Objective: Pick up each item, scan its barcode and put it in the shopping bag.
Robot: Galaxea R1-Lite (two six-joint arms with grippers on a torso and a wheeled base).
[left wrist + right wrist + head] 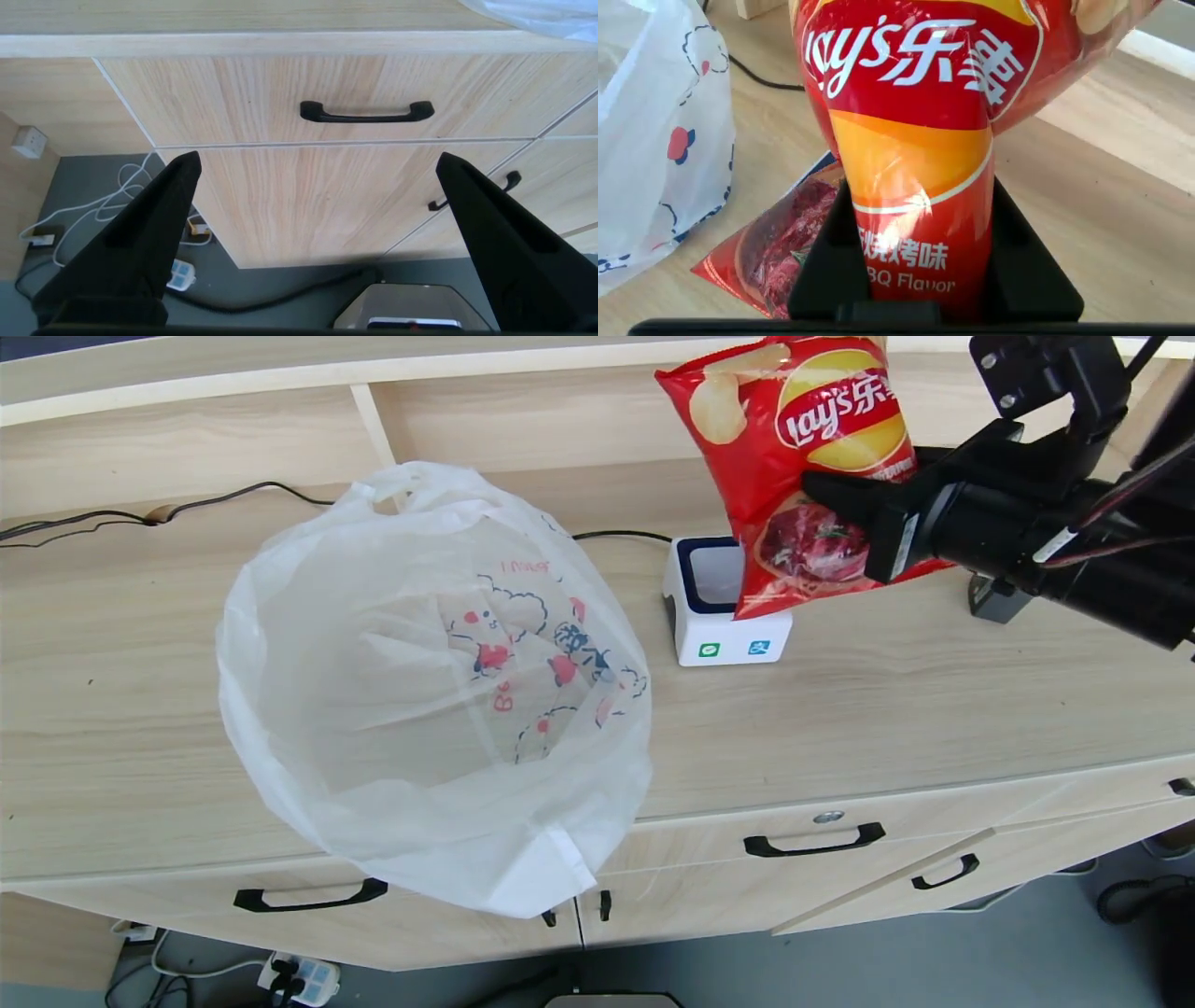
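The right gripper (826, 499) holds the chips (794, 439) above the back right part of the counter (934, 691). Its black fingers (1022, 266) clamp the red packet across its lower half, one on each side, and the foil bulges between them. The packet stands roughly upright with its top tilted towards the back wall. Its bottom corner hangs over the scanner (724, 625) and overlaps the box's top in the head view. Whether the two touch cannot be told.

The scanner is a small white box with a dark-rimmed window on top and two small stickers on its front. It sits on the counter just right of the bag (429, 709). The bag is white, thin plastic with a cartoon print. It stands with its mouth wide open, and its lower fold hangs over the counter's front edge. A black cable (233, 495) runs along the back of the counter.

The left gripper (318, 163) is in front of the counter, facing the drawer fronts. Its fingers (140, 243) are spread wide with nothing between them. A drawer with a black handle (366, 113) lies ahead of it.
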